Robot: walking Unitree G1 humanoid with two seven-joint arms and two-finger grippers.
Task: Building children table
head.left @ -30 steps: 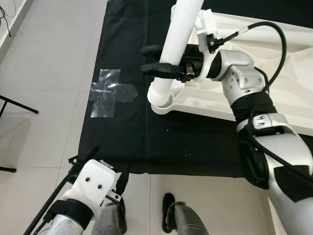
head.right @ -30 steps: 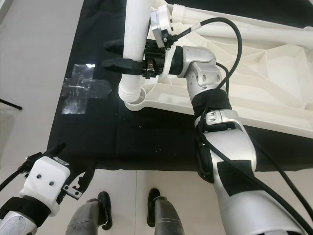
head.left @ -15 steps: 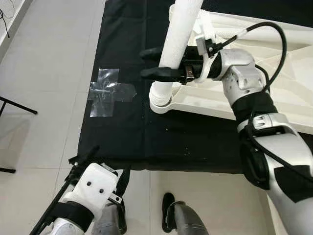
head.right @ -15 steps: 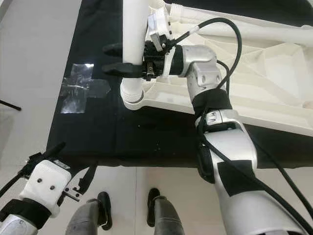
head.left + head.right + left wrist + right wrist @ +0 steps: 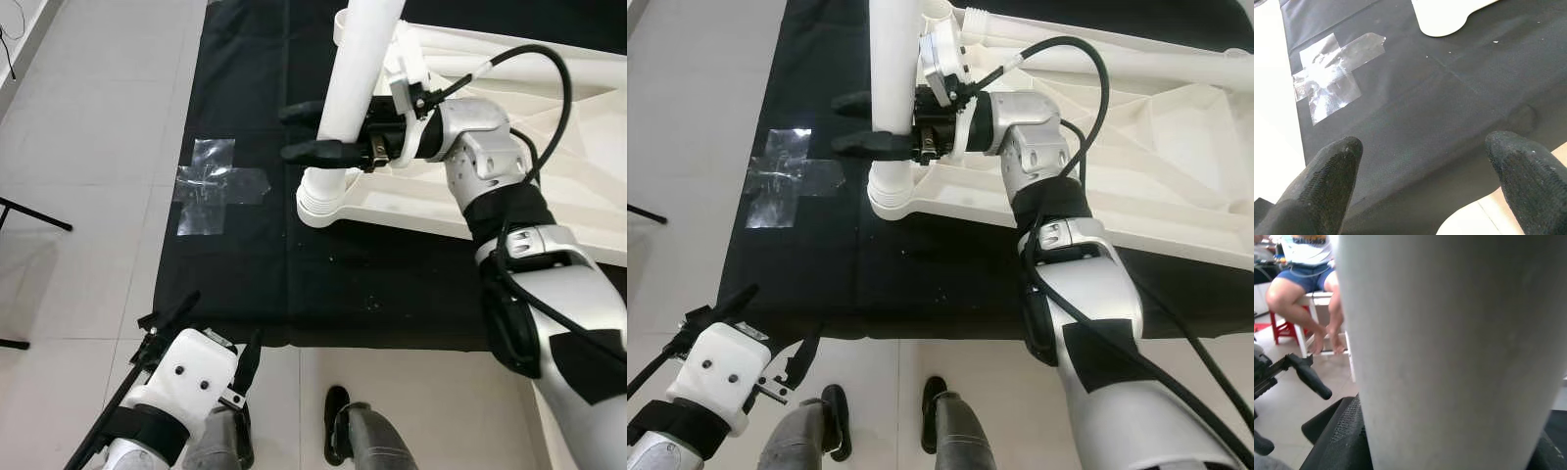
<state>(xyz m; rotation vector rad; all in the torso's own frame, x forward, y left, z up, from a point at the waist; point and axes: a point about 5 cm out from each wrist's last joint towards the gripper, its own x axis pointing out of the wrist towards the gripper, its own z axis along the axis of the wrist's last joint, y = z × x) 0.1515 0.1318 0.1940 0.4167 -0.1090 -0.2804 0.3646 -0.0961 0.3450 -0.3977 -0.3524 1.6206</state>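
Smooth white plastic leg (image 5: 355, 69), matt black cloth (image 5: 245, 255), shiny clear tape (image 5: 217, 184).

White table leg (image 5: 358, 69), white tabletop (image 5: 549, 127), black cloth (image 5: 245, 255), clear shiny tape cross (image 5: 217, 185), grey tiled floor (image 5: 88, 147)

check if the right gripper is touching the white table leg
Touching. In the left eye view the right gripper has a finger on each side of the table leg; the right wrist view shows the leg pressed between them.
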